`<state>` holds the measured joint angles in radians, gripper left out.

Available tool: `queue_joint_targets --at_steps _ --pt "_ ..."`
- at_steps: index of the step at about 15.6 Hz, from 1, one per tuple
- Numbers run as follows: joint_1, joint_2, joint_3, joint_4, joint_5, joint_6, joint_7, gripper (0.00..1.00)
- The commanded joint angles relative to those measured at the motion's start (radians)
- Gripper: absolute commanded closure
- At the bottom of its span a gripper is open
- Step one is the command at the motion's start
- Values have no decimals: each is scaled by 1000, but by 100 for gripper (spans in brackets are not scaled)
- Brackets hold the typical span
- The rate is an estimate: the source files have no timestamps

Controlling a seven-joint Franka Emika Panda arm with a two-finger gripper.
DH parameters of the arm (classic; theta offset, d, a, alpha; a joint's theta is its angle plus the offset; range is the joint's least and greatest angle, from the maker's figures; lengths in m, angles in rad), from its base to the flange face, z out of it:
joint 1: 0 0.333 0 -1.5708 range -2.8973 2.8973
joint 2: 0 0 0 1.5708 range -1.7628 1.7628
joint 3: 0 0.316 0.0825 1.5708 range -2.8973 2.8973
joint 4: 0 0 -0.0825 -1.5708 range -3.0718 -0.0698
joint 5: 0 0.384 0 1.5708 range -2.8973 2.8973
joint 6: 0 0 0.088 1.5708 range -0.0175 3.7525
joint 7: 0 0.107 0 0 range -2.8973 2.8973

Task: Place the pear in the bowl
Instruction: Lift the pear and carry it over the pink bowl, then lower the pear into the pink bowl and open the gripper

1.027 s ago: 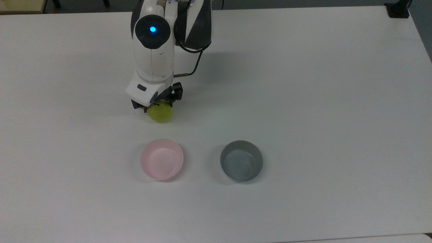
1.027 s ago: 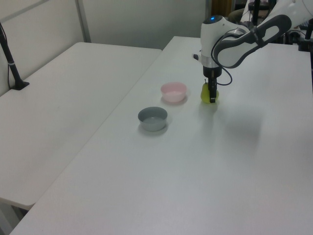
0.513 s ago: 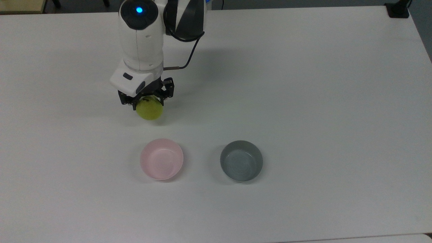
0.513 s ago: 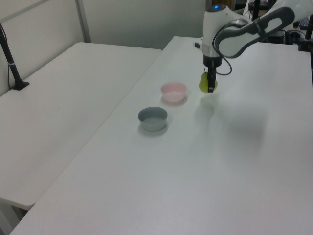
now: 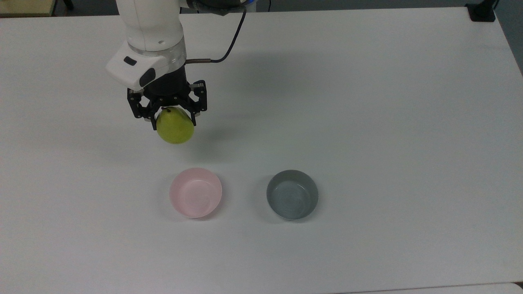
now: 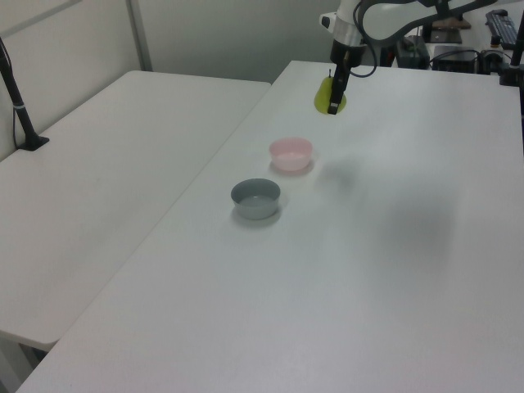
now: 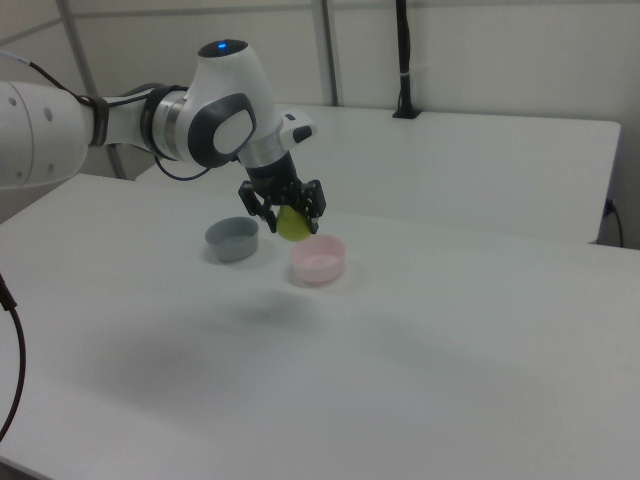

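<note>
Table: the big white table [image 5: 367, 102] takes up most of the top view. Both bowls sit on it. A second white table [image 6: 106, 155] stands next to it on the left view's left.

Arm: the white robot arm [image 5: 149, 24] comes in from the top edge of the top view and points down. A black cable [image 5: 231, 41] loops off its side. In the right view a blue light glows on top of the arm.

Shadow: a soft dark patch lies on the table under the lifted fruit, near the pink bowl in the left view.

Gripper: the black gripper [image 5: 173, 118] hangs below the arm, up in the air above the table. Its two fingers pinch the wide lower part of the pear, one on each side.

Pink bowl: the bowl [image 5: 195, 192] stands upright on the table with nothing in it. It sits to the top view's left of the grey one.

Grey bowl: the grey-blue bowl [image 5: 292, 194] stands near the pink one, not touching it, and has nothing in it too.

Pear: the pear [image 5: 175, 125] is yellow-green and hangs in the gripper, off the table, stem end up. In the top view it is above the pink bowl and a bit to the top view's left. It is not in the bowl yet.
</note>
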<state>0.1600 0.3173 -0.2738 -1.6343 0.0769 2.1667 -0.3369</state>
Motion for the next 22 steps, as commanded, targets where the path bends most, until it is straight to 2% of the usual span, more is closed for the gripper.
queue_joint_targets --at_steps 1,3,7,9,17,20,22 --pt "16 123 -12 141 29 -22 73 80" --pt "16 190 -5 212 29 1 105 80" --pt "13 285 1 246 26 137 185 80" --pt "16 336 1 272 20 150 188 80" --pt "32 379 2 266 18 163 190 79" --pt "44 390 2 265 17 173 190 71" --pt "44 390 2 263 17 173 190 48"
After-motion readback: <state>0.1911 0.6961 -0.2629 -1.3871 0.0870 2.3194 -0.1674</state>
